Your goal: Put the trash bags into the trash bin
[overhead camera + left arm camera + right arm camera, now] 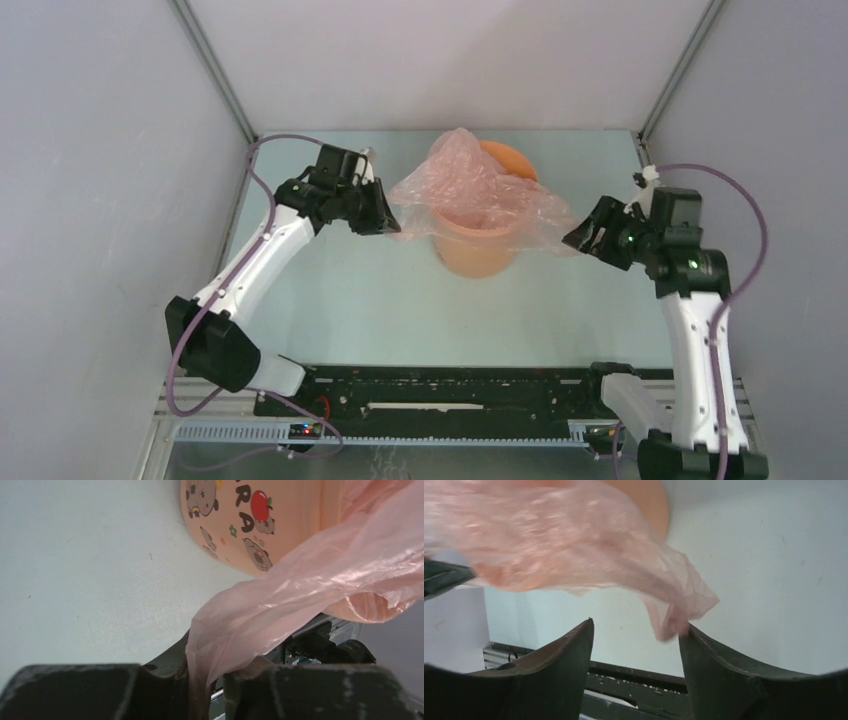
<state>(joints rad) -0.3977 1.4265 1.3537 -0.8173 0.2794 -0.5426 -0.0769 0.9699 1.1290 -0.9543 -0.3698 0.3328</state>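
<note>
Pale-green tabletop [340,300] carries one trash bin [478,250], one trash bag [455,180] draped over its rim. Bent left arm [265,250] and right arm [695,320] flank it. Film runs between the narrowly parted left jaws, grip unclear; the right jaws gape, holding nothing. Only the left wrist view shows the bin's cartoon prints [240,515].

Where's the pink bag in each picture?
Top view: bag draped over the bin, upper middle.
Left wrist: bag runs from the right edge down to the bottom middle.
Right wrist: bag fills the top left, a corner dangling mid-picture.
Shared landmark: the orange bin, in all three.
</note>
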